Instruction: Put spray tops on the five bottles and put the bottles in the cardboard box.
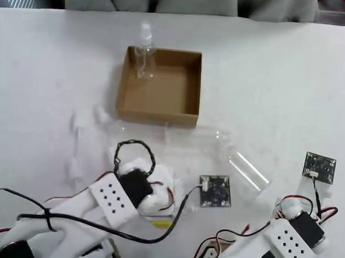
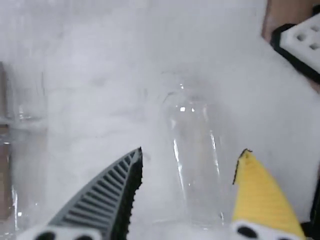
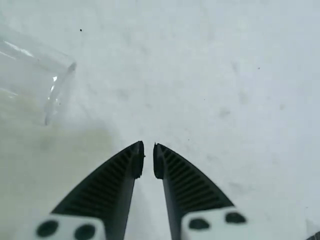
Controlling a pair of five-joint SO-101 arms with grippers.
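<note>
A clear bottle without a top lies between the fingers of my left gripper, which is open; the grey finger and the yellow finger stand a little off its sides. My left arm is at the front left of the table. My right gripper is shut over bare table, with the bottom end of another clear bottle beside it. One bottle with a spray top stands in the back left corner of the cardboard box. A further clear bottle lies in front of the box to the right.
Loose white spray tops lie on the table left of the box. Two small circuit boards sit near the front, wired to the arms. My right arm is at the front right corner. Another clear bottle lies nearby.
</note>
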